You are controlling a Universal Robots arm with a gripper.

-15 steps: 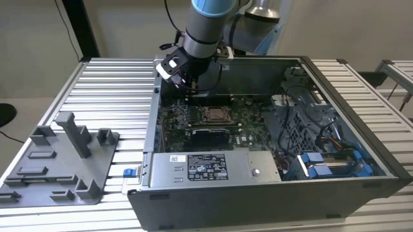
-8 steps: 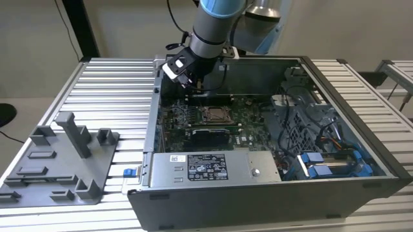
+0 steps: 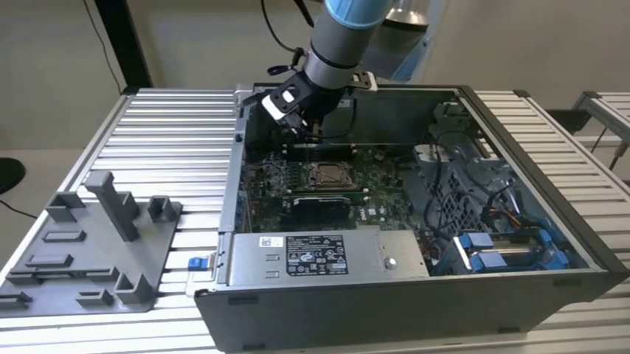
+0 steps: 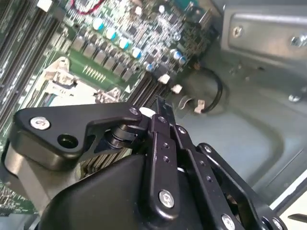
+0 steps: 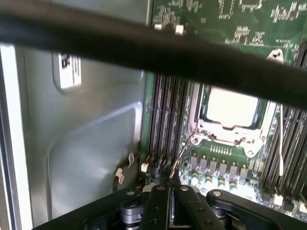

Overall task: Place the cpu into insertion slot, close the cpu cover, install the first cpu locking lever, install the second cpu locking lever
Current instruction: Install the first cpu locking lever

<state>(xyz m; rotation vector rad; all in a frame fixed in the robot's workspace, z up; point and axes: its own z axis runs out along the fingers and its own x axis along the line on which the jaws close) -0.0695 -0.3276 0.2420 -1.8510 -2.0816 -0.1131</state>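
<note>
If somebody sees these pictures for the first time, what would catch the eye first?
The open computer case sits in the middle of the exterior view, with the robot arm reaching down into it. The gripper hangs over the green board, close beside the insertion slot. In the first wrist view the cpu gleams pale inside that slot.

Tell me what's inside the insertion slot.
The cpu lies in the insertion slot, its bright metal top showing through the cut-out of the cpu cover. That frame hides the cpu's edges, and the cpu hides the slot's floor.
</note>
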